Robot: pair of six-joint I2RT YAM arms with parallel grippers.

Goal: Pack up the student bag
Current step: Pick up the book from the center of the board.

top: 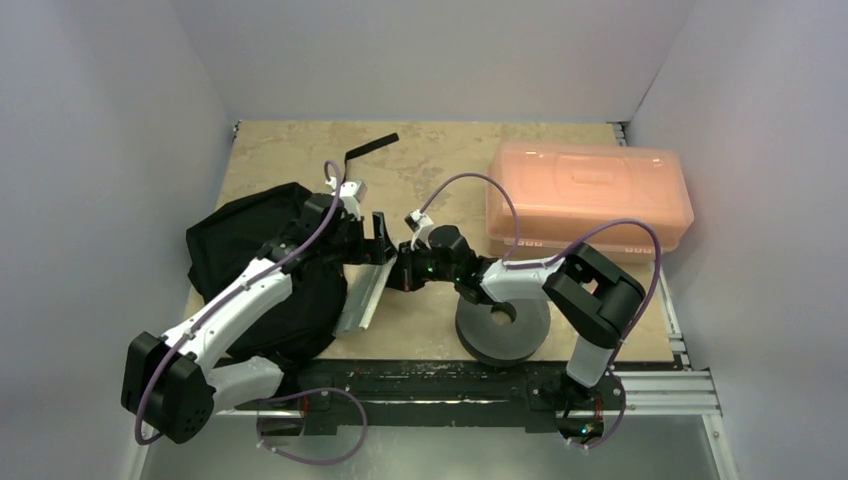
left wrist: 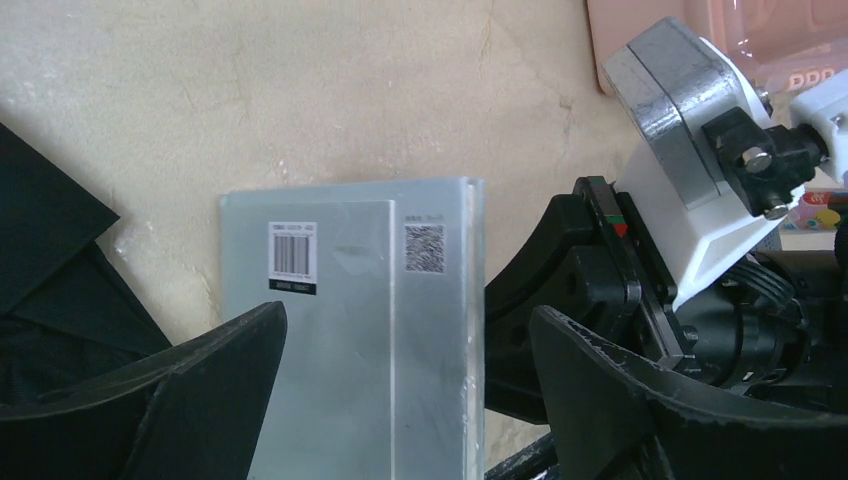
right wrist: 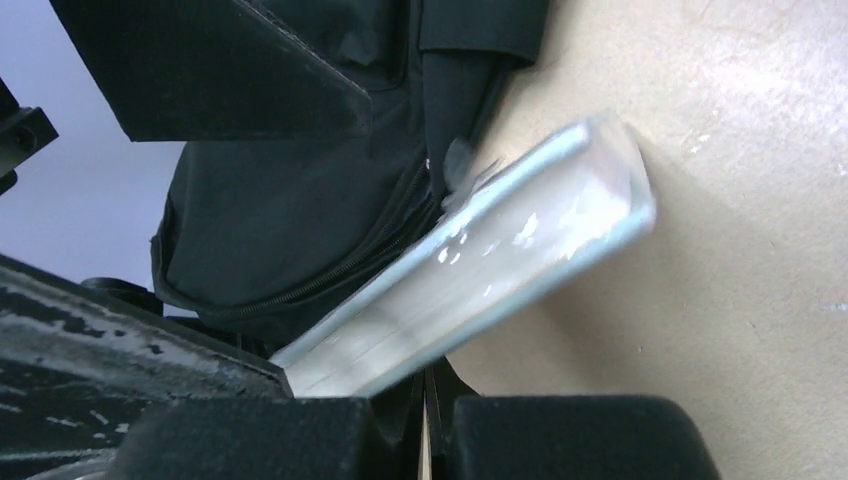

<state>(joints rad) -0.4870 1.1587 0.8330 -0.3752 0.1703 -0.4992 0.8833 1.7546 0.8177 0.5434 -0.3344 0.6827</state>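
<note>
On the tan table [top: 420, 160], both arms converge; right end effector [top: 400, 272] is shut beside the silver book [top: 362, 295].

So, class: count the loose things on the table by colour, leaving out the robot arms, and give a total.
Black: 1, the student bag
Silver: 1, the wrapped book
Orange: 1, the lidded box
Grey: 1, the round spool
Multicoloured: 1, the small packet
Total: 5

Plain pale walls [top: 100, 150] enclose beige tabletop [top: 440, 160]; even light.
</note>
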